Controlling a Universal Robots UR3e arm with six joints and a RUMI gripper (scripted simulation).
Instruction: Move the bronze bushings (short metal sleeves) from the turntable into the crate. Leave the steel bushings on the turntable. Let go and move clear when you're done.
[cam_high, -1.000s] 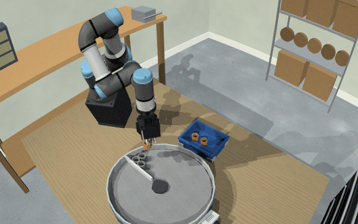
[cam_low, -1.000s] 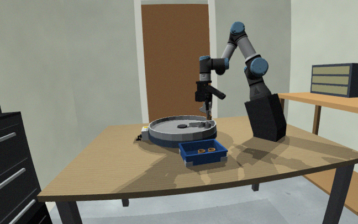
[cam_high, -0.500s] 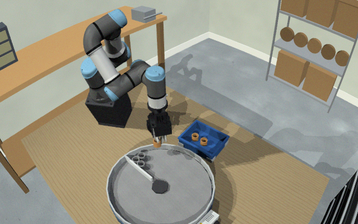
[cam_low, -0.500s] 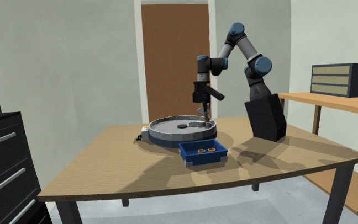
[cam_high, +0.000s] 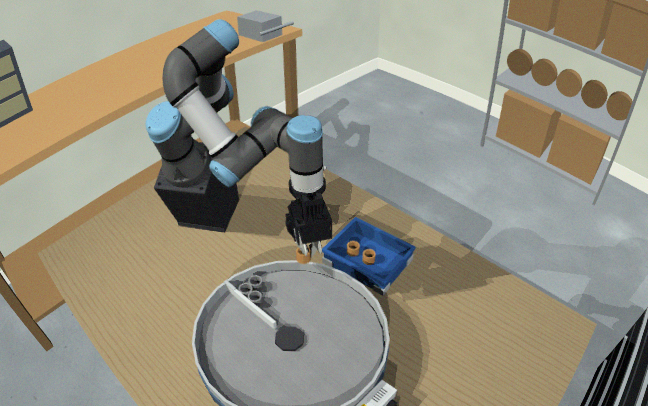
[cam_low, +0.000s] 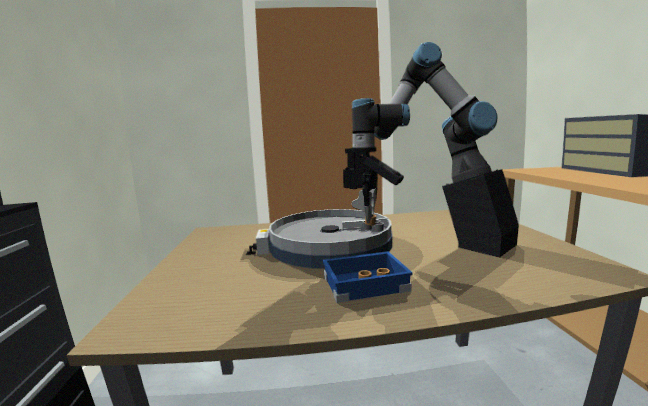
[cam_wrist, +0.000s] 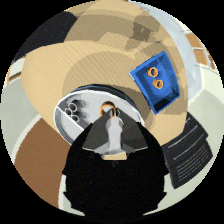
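Observation:
My gripper (cam_high: 306, 249) (cam_low: 370, 219) (cam_wrist: 114, 108) is shut on a bronze bushing (cam_high: 302, 257) (cam_wrist: 101, 109), which hangs at the fingertips over the turntable's (cam_high: 330, 360) (cam_low: 305, 249) side nearest the robot base. Several steel bushings stand grouped on the turntable beside a pale bar; one steel bushing (cam_high: 255, 301) (cam_wrist: 75, 121) is closest to the bar. The blue crate (cam_high: 391, 276) (cam_low: 372, 290) (cam_wrist: 144, 85) is beside the turntable, to the gripper's right in the top view. Two bronze bushings lie in it: one (cam_high: 353, 253) and another (cam_high: 369, 261).
The pale bar (cam_high: 250, 306) stands across part of the turntable, running towards the dark hub (cam_high: 289, 339). The turntable's raised rim (cam_high: 199, 320) lies between its surface and the crate. A white control box (cam_high: 381, 394) (cam_low: 262, 243) is on the turntable's outer side.

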